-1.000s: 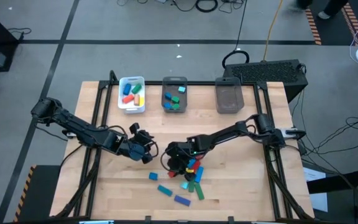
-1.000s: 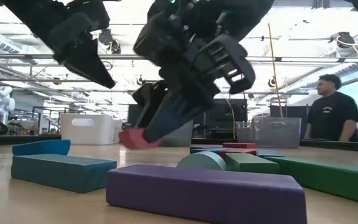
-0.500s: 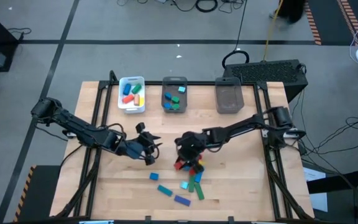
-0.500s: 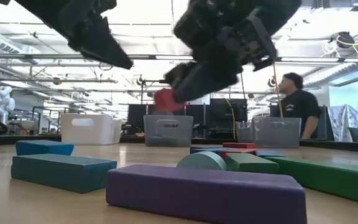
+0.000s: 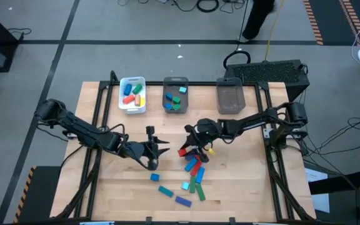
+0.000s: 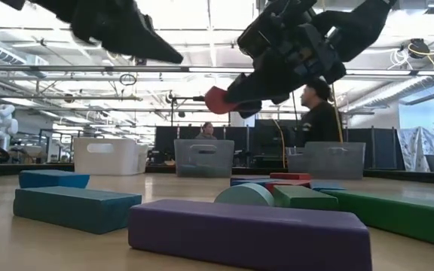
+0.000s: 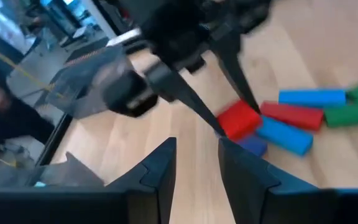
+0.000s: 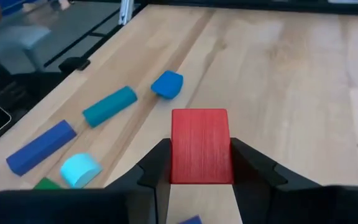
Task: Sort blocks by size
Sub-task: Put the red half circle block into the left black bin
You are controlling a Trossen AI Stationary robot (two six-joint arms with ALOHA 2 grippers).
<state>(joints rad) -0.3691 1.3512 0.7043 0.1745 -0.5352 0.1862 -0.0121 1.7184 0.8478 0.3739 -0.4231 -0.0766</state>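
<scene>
Clamped between the right gripper (image 8: pixel 201 171) fingers and lifted clear of the table (image 5: pixel 242 187): a red block (image 8: pixel 200 146), short and stubby, its long axis running straight out ahead of the fingertips, held by its two flat sides. Seen from above, hanging over the middle of the table at the far edge of the loose pile of blocks (image 5: pixel 192 175), red block (image 5: pixel 184 151) showing at the gripper's tip. Well apart across bare wood toward the far edge: the white tray (image 5: pixel 132 105), the middle grey bin (image 5: pixel 175 81) and the right grey bin (image 5: pixel 230 107), the first two already holding coloured pieces, the third apparently empty. Probably a handover under way, so what matters is the bearing from fingers to left gripper: toward the left, a short way off. Which container suits a block this short cannot be told for sure, though the tray's pieces look about as stubby. Left gripper (image 5: pixel 157 147) just beside, on the left of the pile, fingers slightly parted with nothing between them, hovering above the wood; nearer the white tray than the right one, yet empty. A person (image 6: pixel 319 120) standing in the room beyond the table.
</scene>
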